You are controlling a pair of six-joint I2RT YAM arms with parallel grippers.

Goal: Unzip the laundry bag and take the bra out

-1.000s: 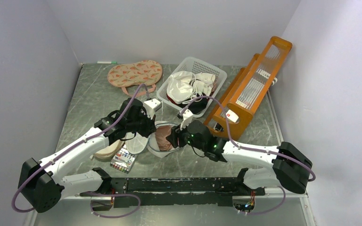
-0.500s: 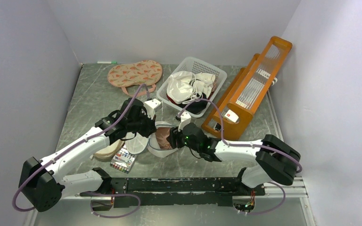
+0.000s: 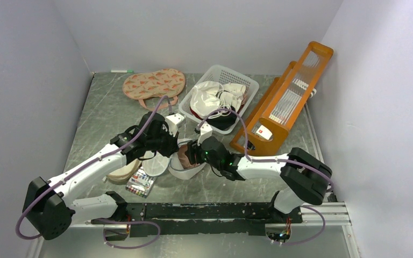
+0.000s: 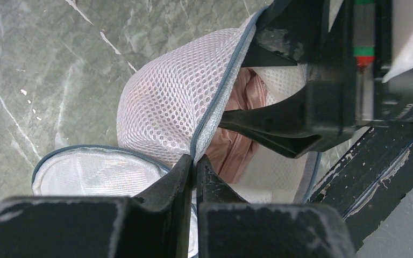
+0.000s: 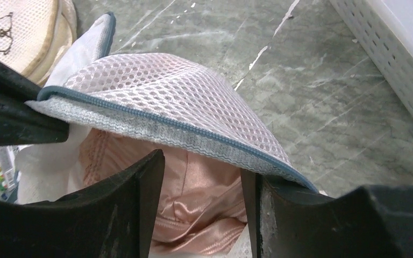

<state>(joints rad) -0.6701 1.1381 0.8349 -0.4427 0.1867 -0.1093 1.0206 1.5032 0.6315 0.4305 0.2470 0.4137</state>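
Round white mesh laundry bag (image 4: 166,107) with a dark zipper rim, already unzipped; left gripper (image 4: 194,161) clamped tight on the bag's rim edge, holding the top flap up, probably to keep the mouth gaping; soft dusty-pink satin bra (image 5: 193,215) lies inside the bag under that flap; right gripper (image 5: 201,174) is in the bag's mouth, jaws apart either side of the bra, nothing pinched; looks set up for the grab. Counts: one bag, one bra, two grippers; behind the bag one white slotted plastic basket (image 3: 247,86), one pink watermelon-print pouch (image 3: 153,83), one orange wooden frame (image 3: 296,80); left of the bag one beige round fabric pouch.
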